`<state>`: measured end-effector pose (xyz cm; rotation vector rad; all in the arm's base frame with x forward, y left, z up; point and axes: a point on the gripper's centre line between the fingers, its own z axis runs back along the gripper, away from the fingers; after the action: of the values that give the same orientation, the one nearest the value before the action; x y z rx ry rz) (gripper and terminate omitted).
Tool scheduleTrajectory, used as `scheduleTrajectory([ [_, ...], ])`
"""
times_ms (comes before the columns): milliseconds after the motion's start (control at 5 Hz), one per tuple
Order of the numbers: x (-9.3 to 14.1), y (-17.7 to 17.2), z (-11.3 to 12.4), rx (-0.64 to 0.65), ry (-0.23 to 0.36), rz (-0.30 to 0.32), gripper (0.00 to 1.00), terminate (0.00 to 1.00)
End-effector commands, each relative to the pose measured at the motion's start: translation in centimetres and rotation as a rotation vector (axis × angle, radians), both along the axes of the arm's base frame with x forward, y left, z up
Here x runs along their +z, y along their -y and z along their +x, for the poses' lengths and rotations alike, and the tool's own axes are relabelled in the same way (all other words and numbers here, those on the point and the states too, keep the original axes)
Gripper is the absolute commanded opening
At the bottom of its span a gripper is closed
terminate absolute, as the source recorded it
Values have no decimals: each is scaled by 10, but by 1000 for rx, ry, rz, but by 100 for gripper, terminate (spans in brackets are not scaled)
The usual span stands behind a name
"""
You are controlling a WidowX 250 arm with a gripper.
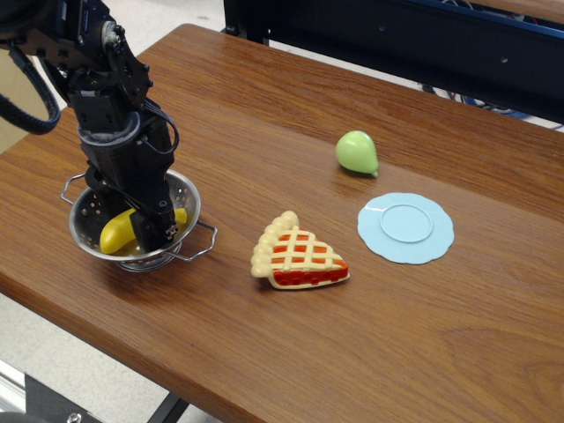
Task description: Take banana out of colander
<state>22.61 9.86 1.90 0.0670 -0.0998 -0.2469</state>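
At the left of the frame the hand [141, 225] was deep inside the colander [187, 196], its fingers straddling the middle of the banana [115, 232], which lay in the bowl. Whether they had clamped on it could not be told. The step looked like the grasp; next, a firm closing and a straight lift clear of the rim.

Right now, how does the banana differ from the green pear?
The banana is yellow, long and curved; the pear is pale green and rounded with a pointed tip. The banana lies inside the colander, while the pear sits on the bare table. The end effector is down over the banana; nothing is near the pear. Both look like smooth plastic toy fruit.
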Motion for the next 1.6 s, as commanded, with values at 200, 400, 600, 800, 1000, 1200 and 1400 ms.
scheduleTrajectory([
  [200,80,-17,29,152,46,-160,0,0],
  [400,105,-24,48,238,91,-222,0,0],
  [600,98,-14,78,346,96,-180,0,0],
  [800,84,4,92,358,96,-166,0,0],
  [1000,62,12,120,434,113,-145,0,0],
  [1200,45,29,132,446,110,-130,0,0],
  [1400,34,41,128,438,128,-104,0,0],
])
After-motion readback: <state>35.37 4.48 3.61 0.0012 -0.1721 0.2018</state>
